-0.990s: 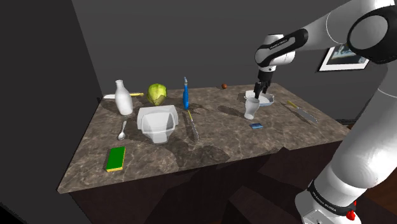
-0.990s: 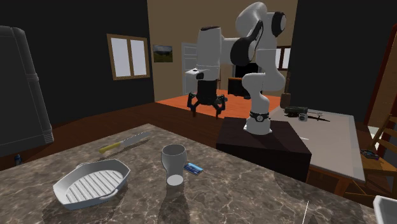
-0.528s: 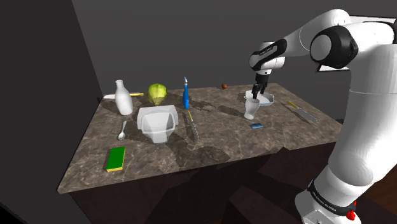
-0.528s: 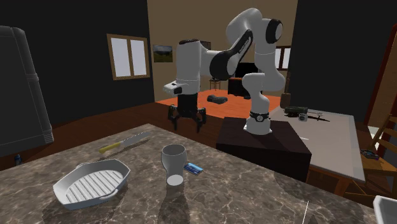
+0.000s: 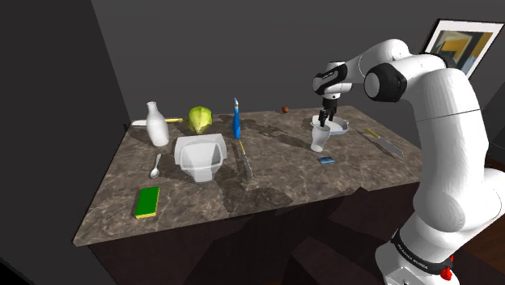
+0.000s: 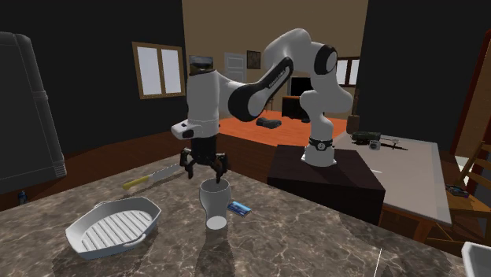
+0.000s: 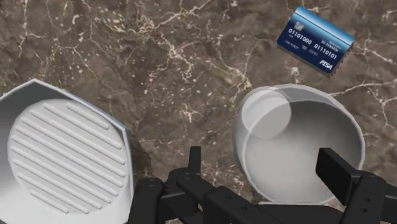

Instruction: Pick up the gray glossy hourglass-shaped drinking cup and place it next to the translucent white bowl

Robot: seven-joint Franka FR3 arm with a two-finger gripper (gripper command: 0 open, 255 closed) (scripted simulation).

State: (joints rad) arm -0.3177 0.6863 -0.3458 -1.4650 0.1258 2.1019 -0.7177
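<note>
Gripper [image 7: 266, 170] spread, hovers just above grey hourglass cup [image 7: 299, 143] - cup upright on marble counter [image 7: 159, 70], axis vertical, directly below claw, rim offset toward one finger - ribbed bowl [image 7: 60, 159] beside.

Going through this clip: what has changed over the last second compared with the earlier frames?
The gripper swung down and toward the second exterior view's left. It now hangs open just above the rim of the cup. Nothing was grasped or released. The cup, the ribbed white dish and the blue card stayed put.
</note>
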